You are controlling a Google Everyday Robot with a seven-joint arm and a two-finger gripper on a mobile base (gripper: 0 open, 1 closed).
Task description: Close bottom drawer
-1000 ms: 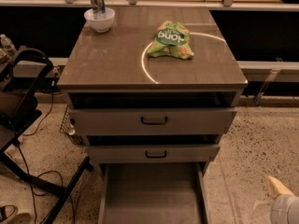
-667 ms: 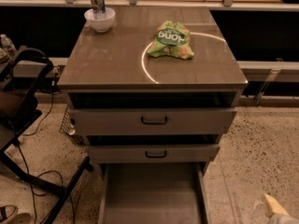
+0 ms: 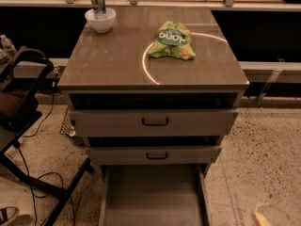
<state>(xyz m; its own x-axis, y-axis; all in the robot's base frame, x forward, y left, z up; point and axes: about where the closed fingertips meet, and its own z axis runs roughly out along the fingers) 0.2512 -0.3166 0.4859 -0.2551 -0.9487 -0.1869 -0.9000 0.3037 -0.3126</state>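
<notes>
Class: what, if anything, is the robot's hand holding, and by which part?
Nothing visibly: the hand shows only at the lower right corner, over the floor, clear of the pulled-out bottom drawer.

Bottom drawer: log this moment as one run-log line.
bottom drawer: pulled out | gripper: bottom-right corner of view, apart from drawer | task: closing not yet done

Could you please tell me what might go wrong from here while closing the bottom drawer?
1. The gripper sits at the lower right edge of the view, off to the side of the bottom drawer, whose front is out of frame; a push might land on the side wall and skew the tray.
2. The middle drawer sits just above it, so the gripper could knock that one instead.
</notes>
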